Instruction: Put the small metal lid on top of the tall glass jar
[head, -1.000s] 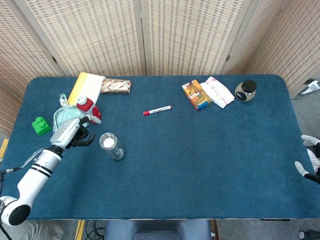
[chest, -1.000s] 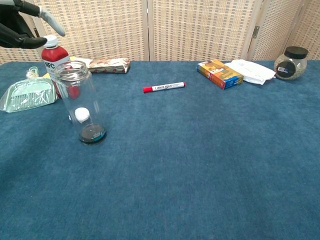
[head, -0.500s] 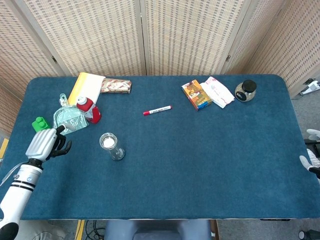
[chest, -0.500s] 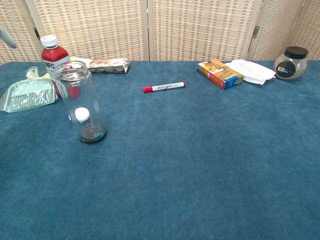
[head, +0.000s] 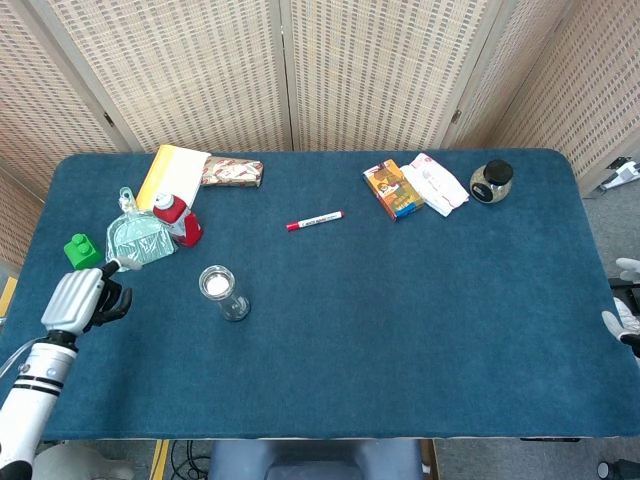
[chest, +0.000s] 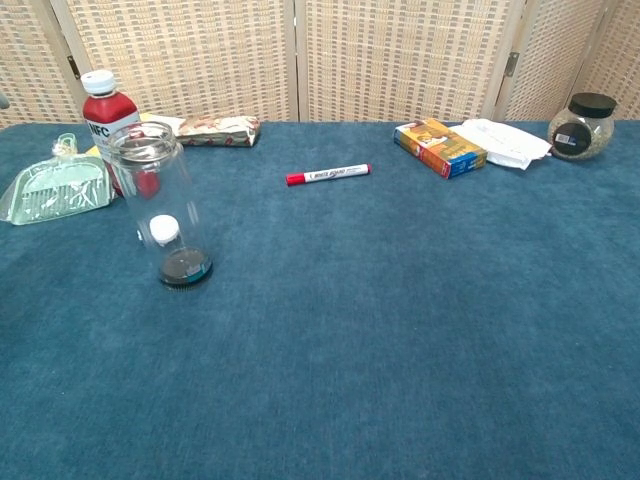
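The jar (chest: 160, 205) is standing upright toward the tabletop's (head: 400, 320) left end, its mouth showing no lid. A small white piece (chest: 163, 230), possibly the lid, is showing through the glass. So the placing is looking undone. The left hand (head: 80, 298) is hovering by the left edge, fingers curled under, contents hidden. The right hand (head: 622, 322) is barely peeking in at the right edge, grip unreadable.

Red marker (head: 314, 220), red bottle (chest: 106, 120), orange box (head: 392, 190), green block (head: 81, 251)
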